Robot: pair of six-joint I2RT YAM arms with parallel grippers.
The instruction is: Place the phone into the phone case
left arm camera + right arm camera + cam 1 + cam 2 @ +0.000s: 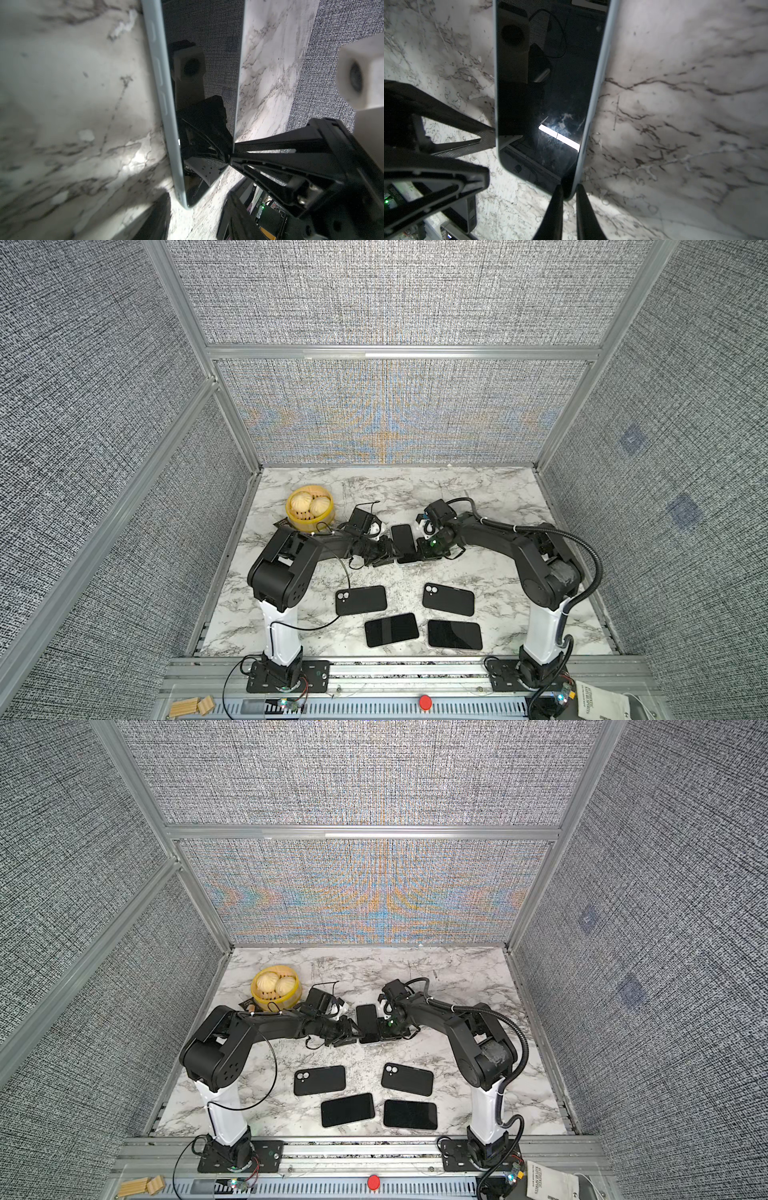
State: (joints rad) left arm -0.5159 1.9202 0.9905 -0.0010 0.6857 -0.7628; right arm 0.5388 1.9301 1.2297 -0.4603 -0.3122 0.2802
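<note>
Marble (478,506) open around phone (402,538), right jaws pinching its corner, left jaws apart, perhaps touching edge.

Phone (403,540) at centre of table (490,497), basket (309,510) behind-left of it, cases (360,600) (449,599) before it, spare phones (391,630) (454,634) frontmost

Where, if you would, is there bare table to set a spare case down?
Bare: the far strip of the table between the back wall and the held phone, right of the steamer; the band between that phone and the left case and right case. Crowded: the near middle, where both cases, the left spare phone and right spare phone lie close.
</note>
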